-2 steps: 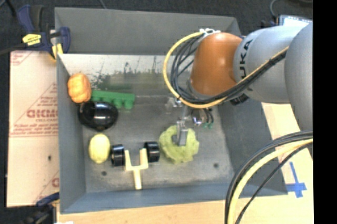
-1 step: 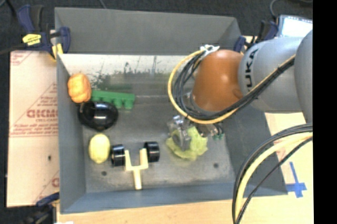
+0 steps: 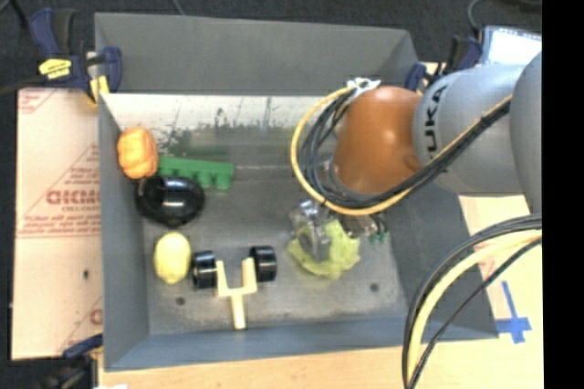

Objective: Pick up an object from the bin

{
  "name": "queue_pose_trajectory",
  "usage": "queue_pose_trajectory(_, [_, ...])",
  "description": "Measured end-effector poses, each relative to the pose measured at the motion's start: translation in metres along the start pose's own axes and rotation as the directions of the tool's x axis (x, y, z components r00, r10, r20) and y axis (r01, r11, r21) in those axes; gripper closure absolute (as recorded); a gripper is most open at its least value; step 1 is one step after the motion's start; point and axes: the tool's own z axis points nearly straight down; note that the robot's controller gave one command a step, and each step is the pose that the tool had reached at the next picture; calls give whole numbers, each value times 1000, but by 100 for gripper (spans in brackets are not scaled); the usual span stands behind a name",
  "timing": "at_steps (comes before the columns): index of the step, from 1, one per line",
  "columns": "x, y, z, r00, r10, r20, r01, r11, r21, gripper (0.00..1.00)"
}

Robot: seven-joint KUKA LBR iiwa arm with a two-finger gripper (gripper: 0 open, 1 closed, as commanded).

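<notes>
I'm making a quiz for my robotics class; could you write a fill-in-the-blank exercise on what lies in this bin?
1. The end of the arm is right over a crumpled lump coloured pale ____.
2. Between the orange round toy fruit and the yellow lemon-shaped toy lies a glossy oval thing coloured ____.
3. The cream plastic axle piece carries ____ black wheels.
Missing words: green; black; two.
</notes>
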Motion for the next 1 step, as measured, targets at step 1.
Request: queue_pose_trajectory(1, [-32,-5,-197,1000,23,7,-23,1000,3,100])
